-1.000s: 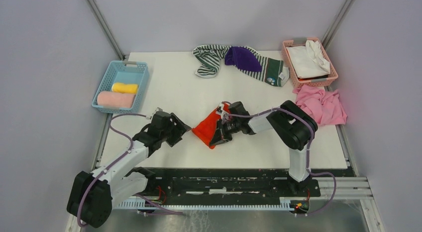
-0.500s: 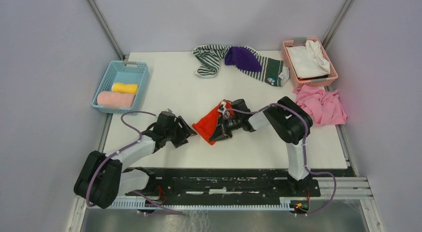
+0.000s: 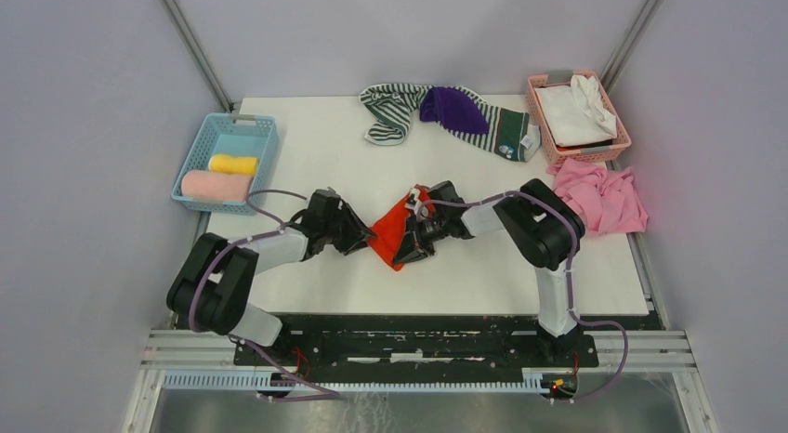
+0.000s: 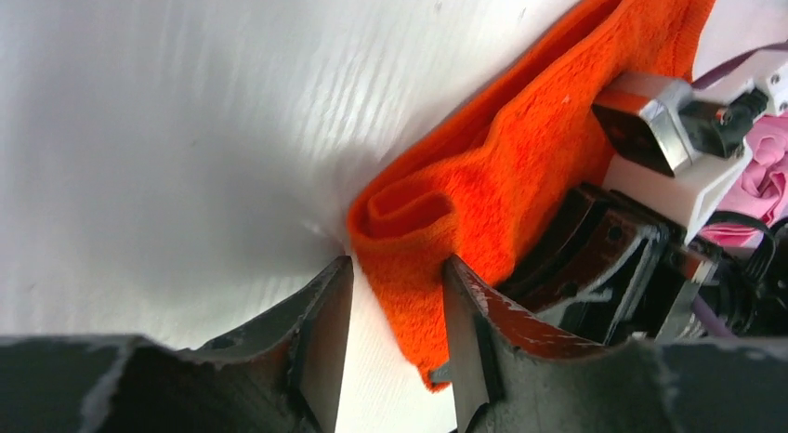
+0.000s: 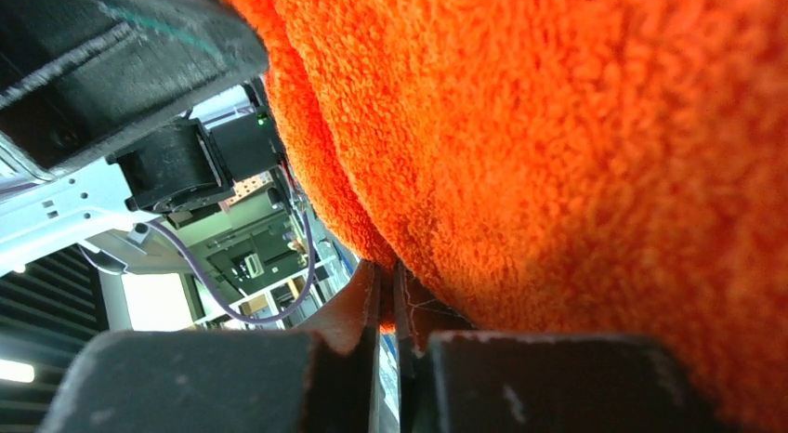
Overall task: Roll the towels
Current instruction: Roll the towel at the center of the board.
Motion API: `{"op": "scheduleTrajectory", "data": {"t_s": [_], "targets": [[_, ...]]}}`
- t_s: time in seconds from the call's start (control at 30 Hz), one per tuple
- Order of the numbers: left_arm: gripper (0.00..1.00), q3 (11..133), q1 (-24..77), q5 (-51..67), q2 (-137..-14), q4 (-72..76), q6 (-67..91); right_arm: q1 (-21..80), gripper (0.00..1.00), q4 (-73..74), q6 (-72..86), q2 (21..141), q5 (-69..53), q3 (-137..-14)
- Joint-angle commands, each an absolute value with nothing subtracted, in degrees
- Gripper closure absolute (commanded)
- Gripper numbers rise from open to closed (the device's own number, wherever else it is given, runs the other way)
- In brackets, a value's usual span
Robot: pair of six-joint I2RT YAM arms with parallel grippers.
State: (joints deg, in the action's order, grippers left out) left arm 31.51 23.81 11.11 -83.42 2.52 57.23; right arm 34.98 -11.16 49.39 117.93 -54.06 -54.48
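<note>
Straddled the curled end of the fuzzy orange-red towel [image 3: 390, 230] with the left pincer [image 4: 395, 270], half-wide, not clamped, on the counter [image 3: 316, 154]. Pinched a fold in the right pincer [image 5: 386, 284], nearly closed. Farther left, plush pink roll [image 3: 216, 185] and yellow roll [image 3: 232, 164] done, snug in the latticed blue basket [image 3: 200, 154]. Left limp: pink towel [image 3: 604, 199], striped towel [image 3: 388, 112], purple towel [image 3: 453, 110].

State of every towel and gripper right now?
orange towel: partly rolled
left gripper: open, straddling its curled end
right gripper: shut on orange towel
light pink towel: rolled, in blue basket
yellow towel: rolled, same basket
striped towel: unrolled
purple towel: bunched
bright pink towel: crumpled
</note>
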Motion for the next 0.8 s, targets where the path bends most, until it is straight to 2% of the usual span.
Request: {"op": "scheduleTrajectory", "data": {"t_s": [0.0,0.17,0.33,0.47,0.6,0.77], "targets": [[0.53,34.72,24.87,7.93,-89.70,-0.37,53.82,35.33,0.84,1.48,41.42,113.43,-48.23,-57.03],[0.60,34.30,25.73,7.45,-95.23,-1.57,54.87,38.35,0.64,16.06,30.48,104.96,-36.97,-60.83],[0.61,33.41,26.00,6.70,-96.69,-1.87,54.76,45.45,0.51,27.10,20.65,95.12,-11.40,-63.54],[0.61,33.95,26.48,6.31,-96.83,-2.25,54.69,53.83,0.46,27.36,15.15,91.62,4.95,-64.56],[0.61,34.67,26.71,5.48,-96.82,-3.13,54.35,61.16,0.44,24.46,11.40,93.15,15.37,-65.84],[0.61,34.81,27.00,5.39,-97.04,-3.22,54.33,64.25,0.53,22.25,7.73,98.98,18.94,-68.92]]}}
